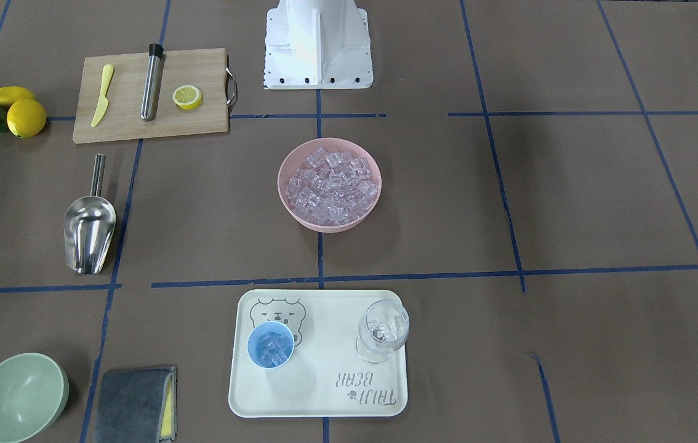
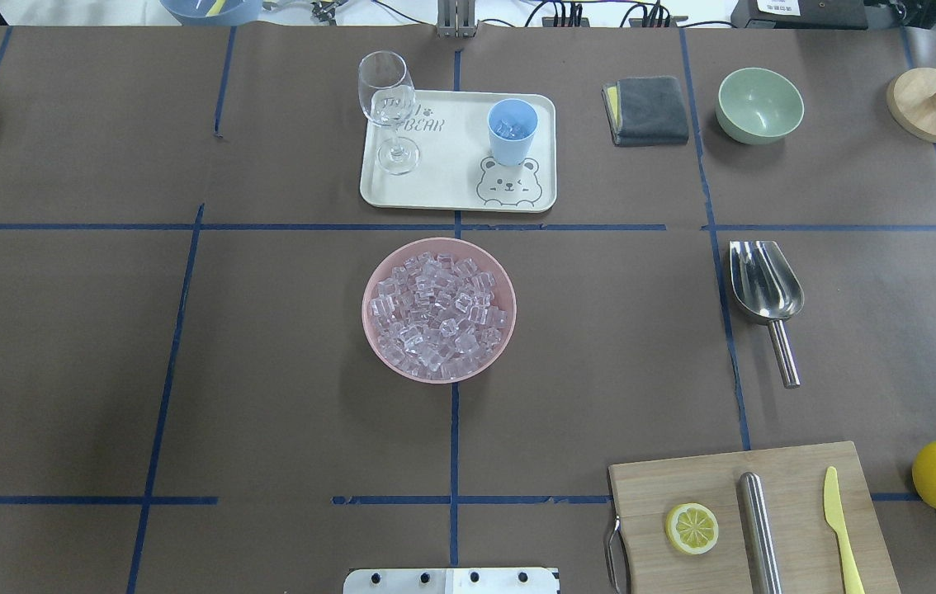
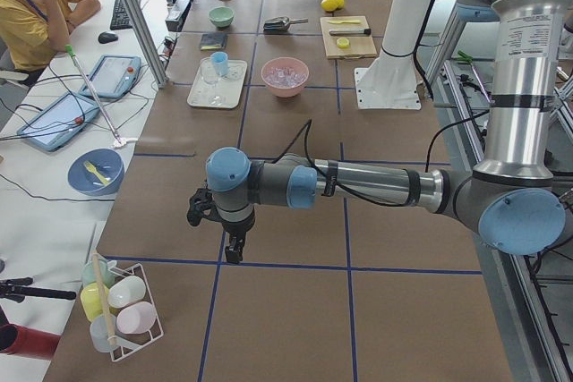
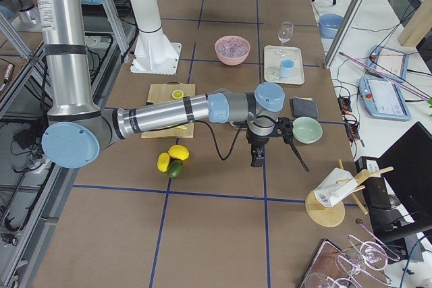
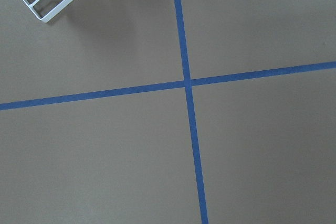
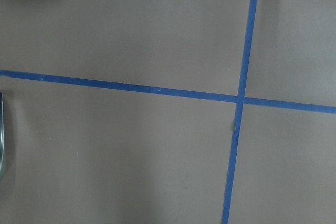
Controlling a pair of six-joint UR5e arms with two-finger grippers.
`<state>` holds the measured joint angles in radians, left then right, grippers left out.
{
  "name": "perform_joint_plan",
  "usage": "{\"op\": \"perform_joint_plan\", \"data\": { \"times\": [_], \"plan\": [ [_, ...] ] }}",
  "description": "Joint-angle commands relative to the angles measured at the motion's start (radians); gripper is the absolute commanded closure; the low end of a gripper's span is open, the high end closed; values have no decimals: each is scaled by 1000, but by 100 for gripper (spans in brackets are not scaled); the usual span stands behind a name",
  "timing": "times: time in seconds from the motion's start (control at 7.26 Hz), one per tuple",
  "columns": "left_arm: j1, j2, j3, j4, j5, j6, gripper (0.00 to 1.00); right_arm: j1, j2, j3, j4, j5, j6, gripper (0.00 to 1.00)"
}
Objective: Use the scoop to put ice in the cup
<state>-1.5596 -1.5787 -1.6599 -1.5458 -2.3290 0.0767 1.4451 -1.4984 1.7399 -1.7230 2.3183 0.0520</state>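
Ice (image 2: 438, 318) fills pink bowl (image 2: 371, 330); some in cup (image 2: 509, 147); left fingers (image 3: 235, 253), right fingers (image 4: 256, 160): cannot tell.

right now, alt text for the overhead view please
A pink bowl heaped with ice cubes sits mid-table; beyond it a cream bear tray holds a light-blue cup with ice in it and an empty wine glass. A steel scoop lies empty on the right; no arm is in view.
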Motion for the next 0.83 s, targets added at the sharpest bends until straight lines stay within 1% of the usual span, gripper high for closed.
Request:
{"op": "perform_joint_plan", "data": {
  "times": [0.0,0.28,0.55,0.69],
  "plan": [
    [1,-7,-9,-7,-3,-1,0,0,-3,-5,0,1,0,0],
    [0,-4,-17,4,0,-3,0,-17,0,-10,-1,1,0,0],
    [4,-10,2,1,0,-3,0,-17,-5,-36,-3,-2,-3,0],
    [4,-10,-3,3,0,-3,0,-17,-17,-27,-1,0,-9,0]
  ]
}}
